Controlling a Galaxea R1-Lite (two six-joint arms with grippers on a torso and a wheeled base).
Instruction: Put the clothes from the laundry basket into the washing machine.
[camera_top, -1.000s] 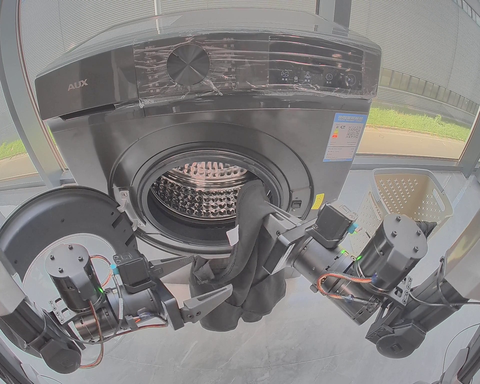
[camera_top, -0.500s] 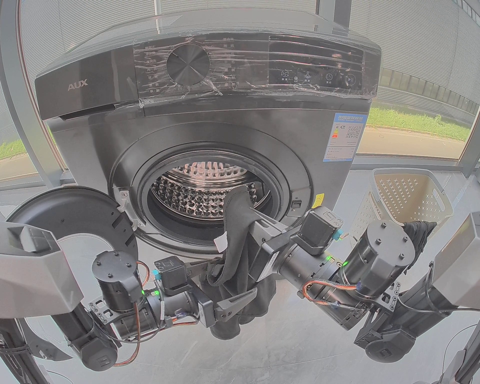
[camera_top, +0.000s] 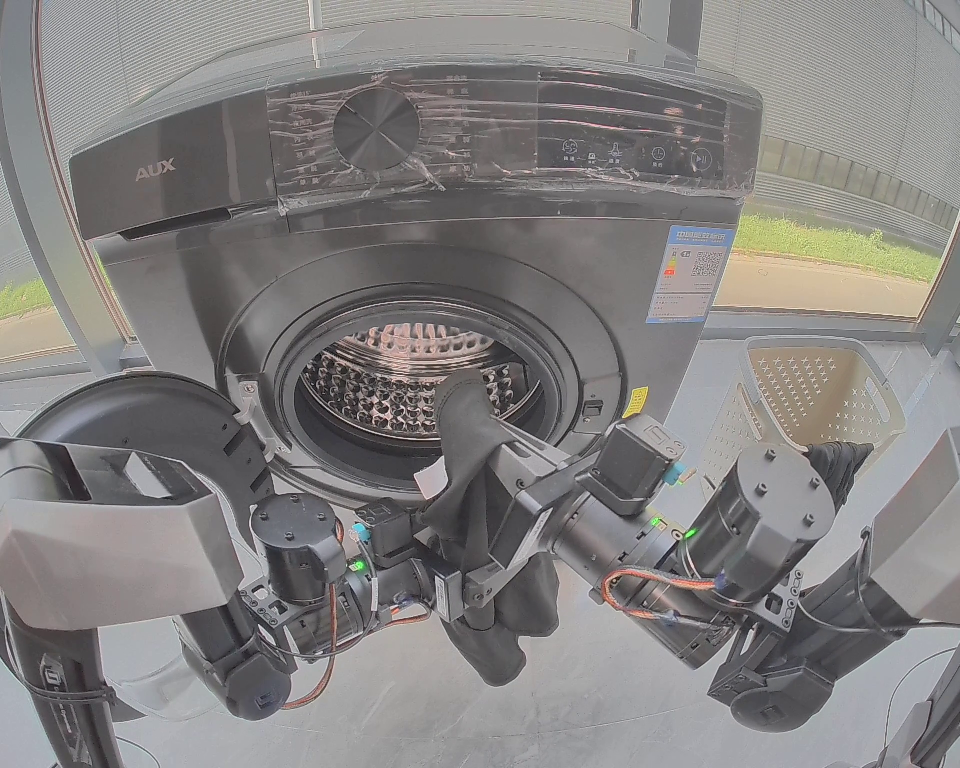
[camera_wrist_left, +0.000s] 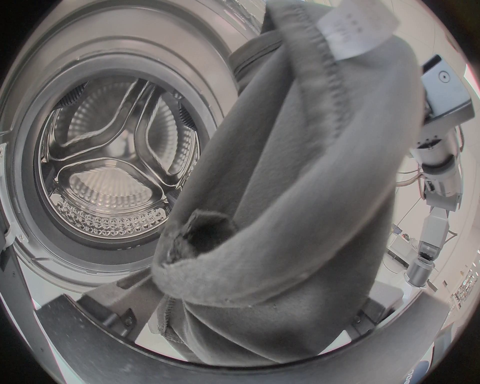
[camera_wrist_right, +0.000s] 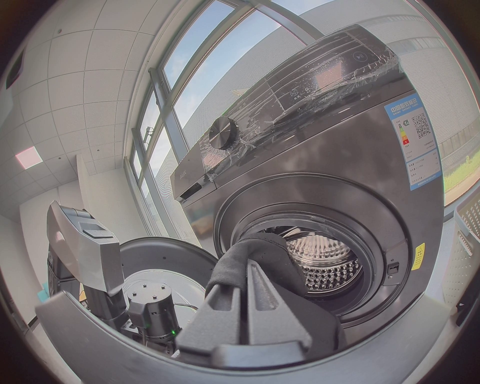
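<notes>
A dark garment (camera_top: 460, 420) with a white label hangs in front of the washing machine's (camera_top: 420, 240) open drum (camera_top: 400, 385). My right gripper (camera_top: 500, 440) is shut on its top fold, just outside the drum's lower right rim. In the right wrist view the cloth (camera_wrist_right: 260, 255) drapes over that gripper's (camera_wrist_right: 247, 272) closed tips. My left gripper (camera_top: 465, 572) is lower, at the garment's hanging part, open with the cloth between its fingers. From the left wrist the garment (camera_wrist_left: 300, 200) is close up, with the fingers (camera_wrist_left: 117, 312) spread wide below it.
The machine's round door (camera_top: 130, 430) stands swung open on the left, behind my left arm. A white laundry basket (camera_top: 820, 385) sits on the floor to the right of the machine, with something dark at its near rim. Pale floor lies below the garment.
My left arm has swung right, and its open fingers now straddle the hanging cloth. My right gripper has carried the garment a little left.
</notes>
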